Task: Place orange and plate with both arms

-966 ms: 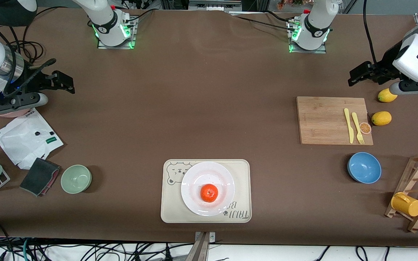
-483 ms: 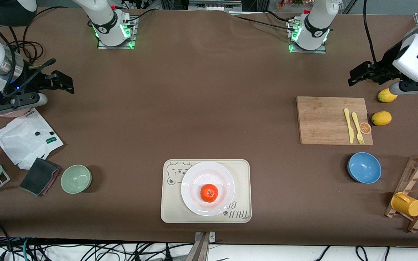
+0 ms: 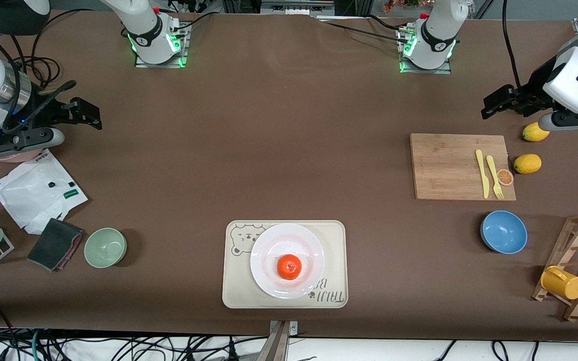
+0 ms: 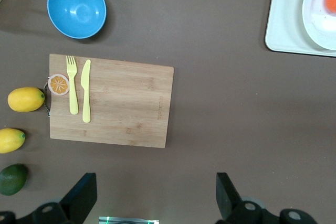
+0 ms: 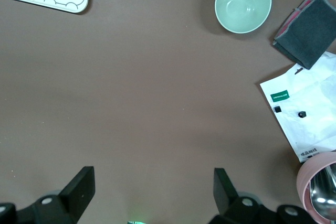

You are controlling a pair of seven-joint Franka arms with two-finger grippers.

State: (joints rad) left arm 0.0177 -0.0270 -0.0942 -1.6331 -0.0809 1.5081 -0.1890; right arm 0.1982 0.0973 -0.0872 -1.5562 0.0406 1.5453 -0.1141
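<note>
orange (image 3: 289, 266) sits on the white plate (image 3: 269, 248), a bit off the plate's centre toward the front camera, dimpled top facing up; it's round, no long axis to call. plate lies flat on the cream bear tray (image 3: 234, 296), which sits close to the table's (image 3: 279, 140) front-camera edge with its long side along that edge. plate's rim stays inside the tray, bear drawing showing at the corner toward the right arm's end.

big bare stretch of brown table between the tray and the two bases, nothing on it. green bowl (image 3: 105, 247) is well apart from the tray toward the right arm's end, grey cloth (image 3: 55, 244) just beside it, white pouch (image 3: 38, 190) farther from the camera. blue bowl (image 3: 503, 231) is well apart toward the left arm's end, wooden cutting board (image 3: 449, 165) farther from the camera, yellow knife (image 3: 482, 173) and fork (image 3: 494, 176) on it, orange slice (image 3: 505, 177) at its edge, lemon (image 3: 527, 163) just beside. wooden rack (image 3: 577, 265) with a yellow cup (image 3: 562, 283) sits at that end's corner.

left gripper (image 3: 497, 102) hangs over bare table near the board, fingers spread wide, empty. right gripper (image 3: 81, 113) hangs over bare table near a pink bowl (image 3: 3, 155), fingers spread wide, empty. both well away from the plate.
</note>
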